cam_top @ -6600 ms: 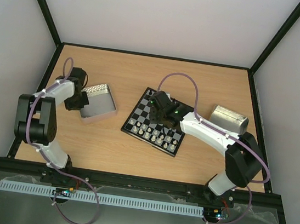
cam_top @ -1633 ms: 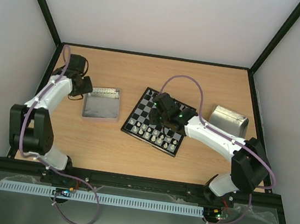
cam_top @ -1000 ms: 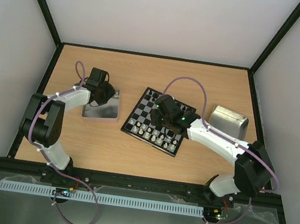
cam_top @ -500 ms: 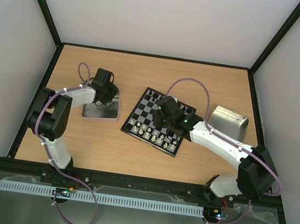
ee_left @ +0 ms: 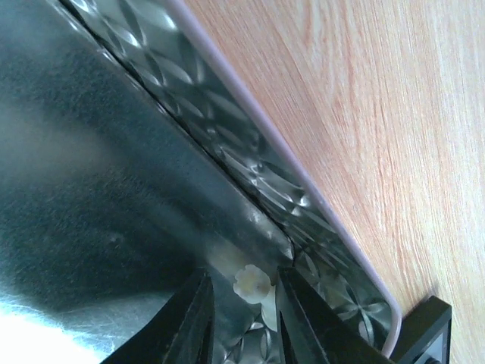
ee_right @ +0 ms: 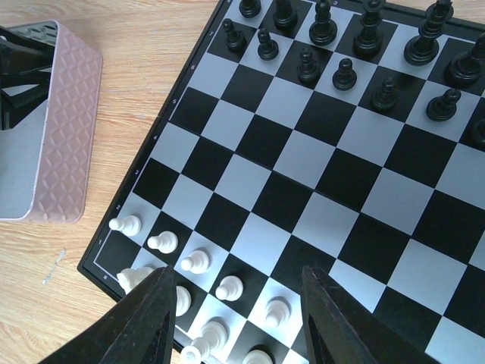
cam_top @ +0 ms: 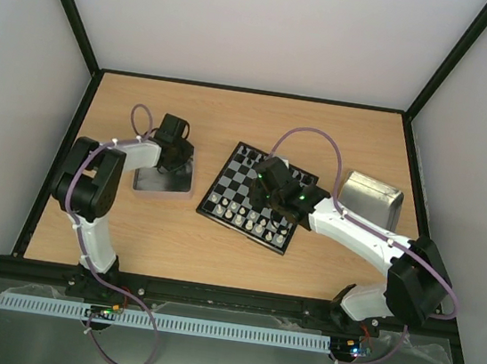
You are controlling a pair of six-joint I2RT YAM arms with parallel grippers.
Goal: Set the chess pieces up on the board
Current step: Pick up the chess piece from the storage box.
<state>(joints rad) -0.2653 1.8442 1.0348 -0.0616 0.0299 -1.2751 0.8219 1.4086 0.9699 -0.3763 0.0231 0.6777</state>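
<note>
The board (cam_top: pixel 237 179) lies mid-table, and its squares fill the right wrist view (ee_right: pixel 303 167). Cream-white chess pieces (cam_top: pixel 243 218) stand in its two near rows (ee_right: pixel 195 261). Black pieces (cam_top: pixel 245 154) stand along its far rows (ee_right: pixel 345 74). My right gripper (cam_top: pixel 269 190) hovers open and empty above the board's white side (ee_right: pixel 239 311). My left gripper (cam_top: pixel 173 150) reaches into a metal tray (cam_top: pixel 158 182). In the left wrist view its open fingers (ee_left: pixel 193 318) straddle one cream-white piece (ee_left: pixel 252 282) lying in the tray's corner, with a gap on each side.
The left tray has an embossed wall and pink rim (ee_left: pixel 227 129) and sits just left of the board (ee_right: pixel 45 129). A second shiny metal tray (cam_top: pixel 370 194) stands right of the board. Black frame rails edge the wooden table.
My left gripper has swung from the tray's left side to over its far right corner. The tray, turned at an angle earlier, now sits square. My right gripper has shifted slightly over the board.
</note>
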